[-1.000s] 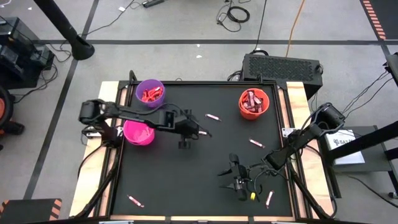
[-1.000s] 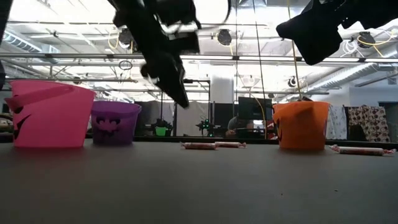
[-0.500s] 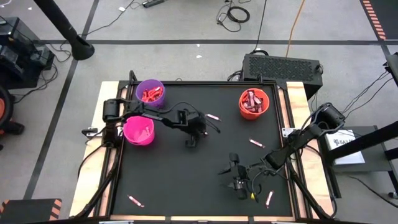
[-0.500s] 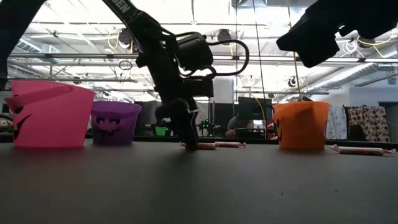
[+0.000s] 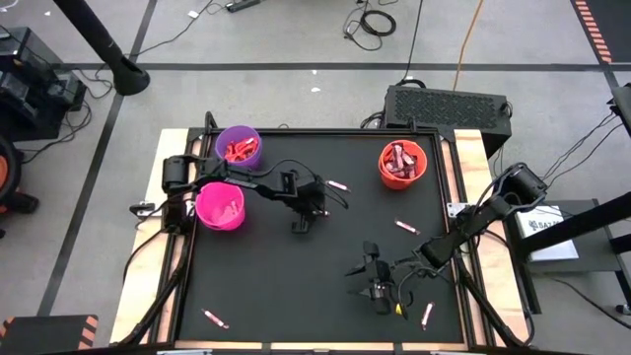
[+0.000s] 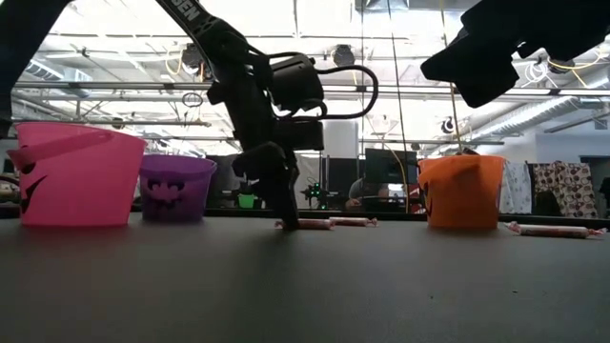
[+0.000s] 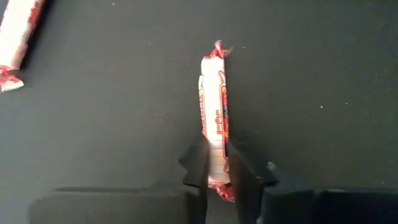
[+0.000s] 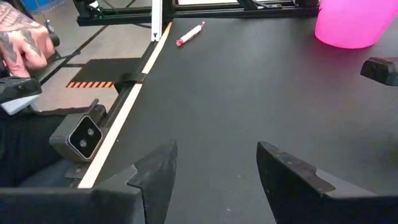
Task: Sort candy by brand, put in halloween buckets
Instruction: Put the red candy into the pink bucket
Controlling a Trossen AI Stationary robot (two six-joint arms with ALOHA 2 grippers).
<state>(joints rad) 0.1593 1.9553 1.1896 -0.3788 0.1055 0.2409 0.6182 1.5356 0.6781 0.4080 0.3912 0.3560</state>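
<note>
At the counter's [image 5: 296, 296] near edge, about five o'clock from its centre, the right gripper [image 5: 380, 286] hovers with its jaws spread wide and empty; stray candy sticks lie at seven [image 5: 215, 319] and five [image 5: 427, 315]. Nearer the middle, at about eleven o'clock, the left gripper [image 7: 216, 171] presses to the mat, jaws closed on a pinkish-white stick [image 7: 214, 127]. Farthest off stand the purple bucket, with the pink bucket [image 5: 220, 208] in front of it, and, at one o'clock, orange bucket [image 5: 402, 164].
</note>
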